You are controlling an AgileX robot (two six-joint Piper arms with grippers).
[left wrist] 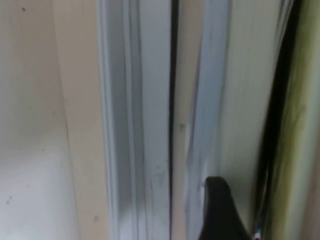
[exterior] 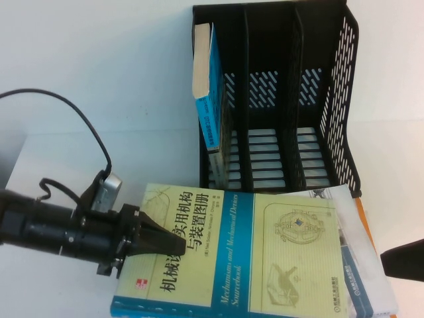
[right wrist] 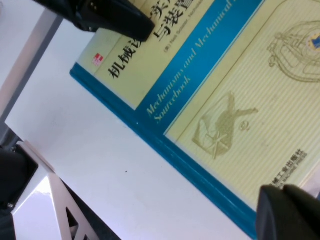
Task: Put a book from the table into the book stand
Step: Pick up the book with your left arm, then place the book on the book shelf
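The book [exterior: 265, 265], thick with a pale yellow-green cover, blue band and blue spine, lies flat on the white table [exterior: 79, 66] in front of the black book stand [exterior: 338, 99]. My left gripper [exterior: 149, 237] reaches in from the left and is closing on the book's left edge, with its upper finger on the cover. The left wrist view shows one finger [left wrist: 220, 210] against page edges. My right gripper [right wrist: 290, 212] is shut and empty over the book's [right wrist: 225, 75] near right corner; it shows at the right edge of the high view [exterior: 403, 260].
A thinner blue-covered book [exterior: 213, 93] stands in the stand's left slot; the other two slots hold nothing. A white book [exterior: 361, 258] lies under the big book, sticking out at the right. A black cable [exterior: 86, 126] loops over the left arm.
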